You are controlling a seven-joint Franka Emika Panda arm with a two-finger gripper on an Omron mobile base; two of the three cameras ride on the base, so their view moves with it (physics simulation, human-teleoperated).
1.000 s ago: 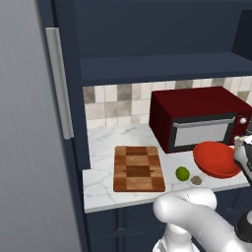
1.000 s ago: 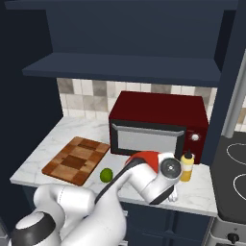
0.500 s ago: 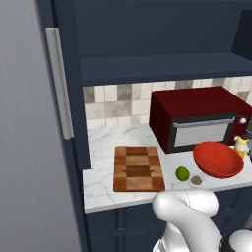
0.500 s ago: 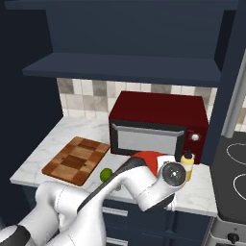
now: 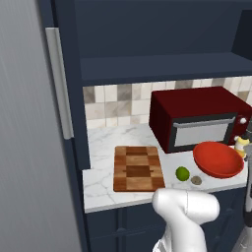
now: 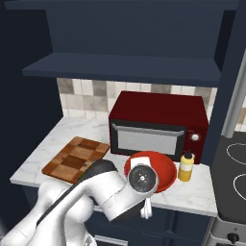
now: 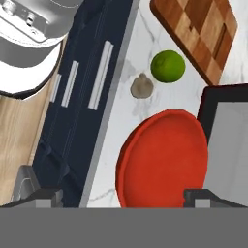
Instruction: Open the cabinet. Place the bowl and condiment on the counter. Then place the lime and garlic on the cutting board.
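Two of the task's things already stand on the bench (image 5: 106, 189): the bowl (image 5: 218, 160), wide and red, sits near the front edge toward the right end, just ahead of the dark red microwave (image 5: 197, 118), and the condiment (image 6: 186, 166) stands upright just beside the bowl on its right, close to the bench's right end. The cabinet (image 5: 29, 147) door stands swung open at the left, its long silver handle (image 5: 60, 83) facing the camera. So the judgement is that the first half of the task is done and the fruit step is in hand. The lime (image 7: 168, 66) and the garlic (image 7: 142, 86) lie on bare marble near the front edge, just beside each other but apart, between the bowl and the cutting board (image 7: 198, 31), which lies flat toward the left part of the bench with nothing on it. The end effector (image 7: 118, 196) hangs above the bowl's near rim with its fingers spread wide and nothing between them. The next move probably calls for shifting along the front edge toward the lime or the garlic, coming down so the open fingers straddle one small round piece, closing gently so it does not roll away, then carrying it over to the board.
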